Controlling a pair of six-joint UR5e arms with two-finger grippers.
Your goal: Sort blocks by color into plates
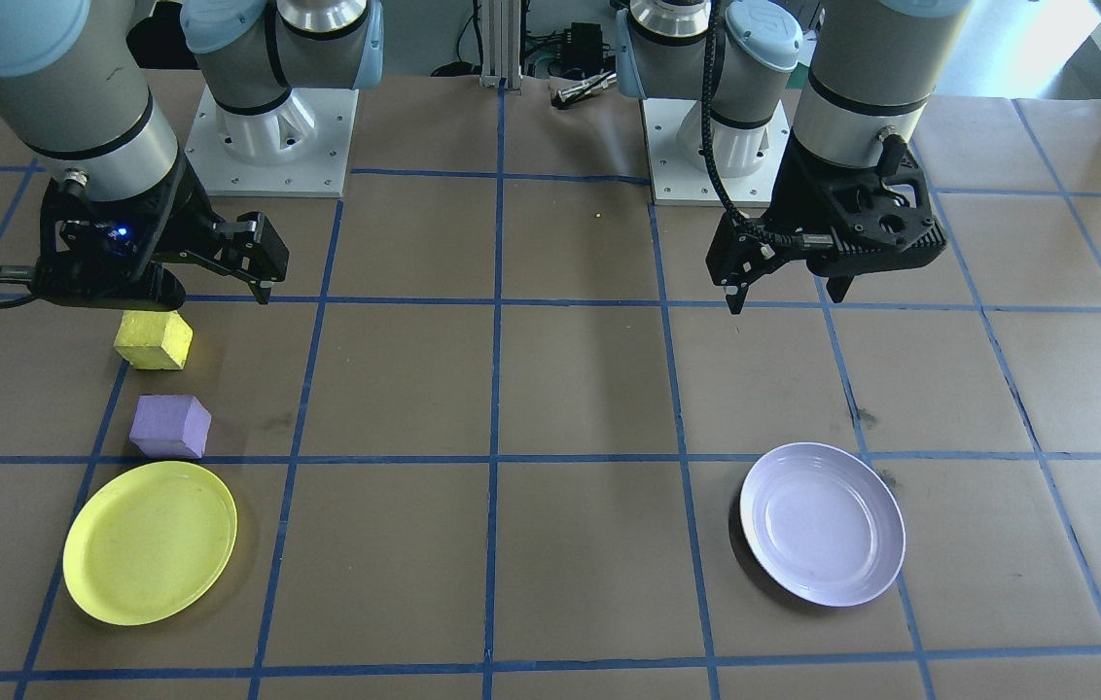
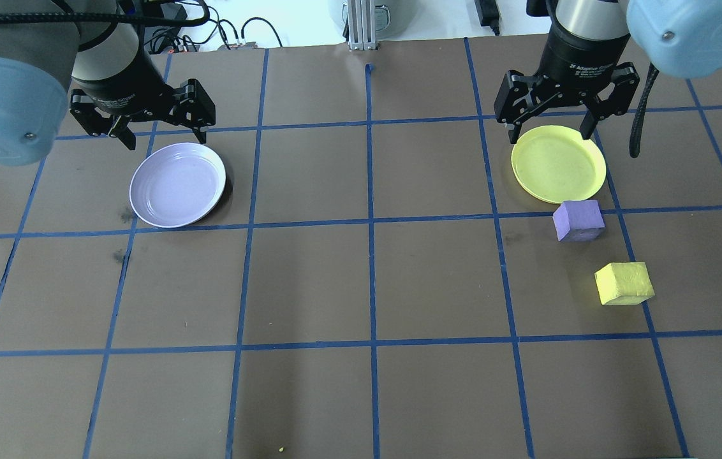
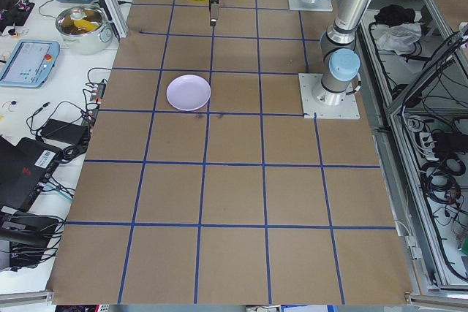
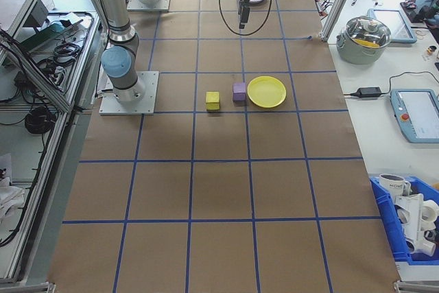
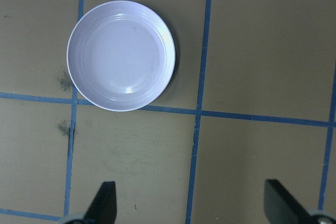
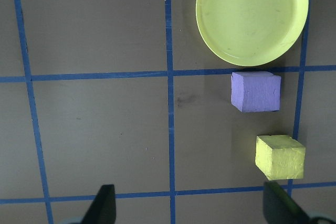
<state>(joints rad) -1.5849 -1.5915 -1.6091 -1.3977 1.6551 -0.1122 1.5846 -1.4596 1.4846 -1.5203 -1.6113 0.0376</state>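
Evidently nothing is sorted yet: yellow block (image 2: 624,283) and purple block (image 2: 578,220) sit beside the yellow plate (image 2: 559,164) (lavender plate (image 2: 177,185) far off). Left gripper (image 2: 157,120) and right gripper (image 2: 555,107) hover spread and empty, likely poised for a first pick.

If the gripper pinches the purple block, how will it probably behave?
The purple block looks matte and foam-like, so it is probably light and may compress slightly. Its flat faces rest on the table, so it should slide, not roll, and the rough surface likely grips well.
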